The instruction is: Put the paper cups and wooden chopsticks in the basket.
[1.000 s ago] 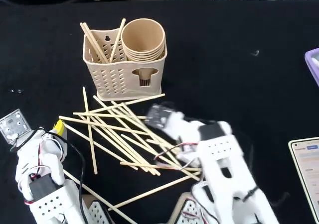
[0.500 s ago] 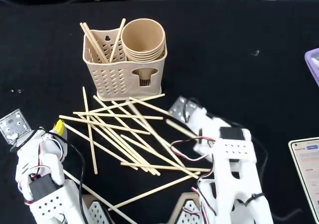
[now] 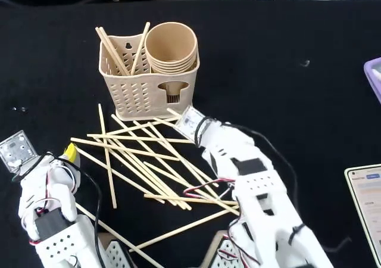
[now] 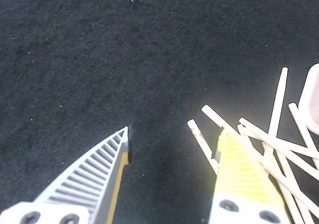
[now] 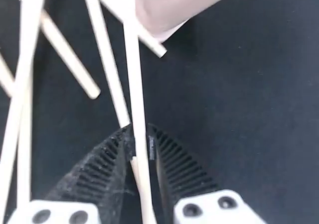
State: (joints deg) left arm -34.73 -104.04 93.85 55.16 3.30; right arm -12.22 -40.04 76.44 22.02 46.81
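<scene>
The beige basket [image 3: 146, 92] stands at the back left with stacked paper cups [image 3: 171, 44] and a few chopsticks [image 3: 113, 50] in it. Several wooden chopsticks [image 3: 146, 161] lie scattered on the black table in front of it. My right gripper [image 5: 140, 137] is shut on one chopstick [image 5: 133, 79], just in front of the basket's lower edge [image 5: 169, 7]; its wrist [image 3: 191, 122] sits by the basket's front right corner. My left gripper [image 4: 174, 134] is open over bare table at the pile's left end, its yellow finger [image 4: 239, 169] beside chopstick ends [image 4: 202, 139].
A phone [image 3: 364, 202] lies at the right edge and a purple object [image 3: 374, 74] sits farther back on the right. Open black table spreads to the right of the basket and behind it.
The right arm swung right, then back left and toward the basket, now holding a chopstick at the basket's front. The left arm stayed still.
</scene>
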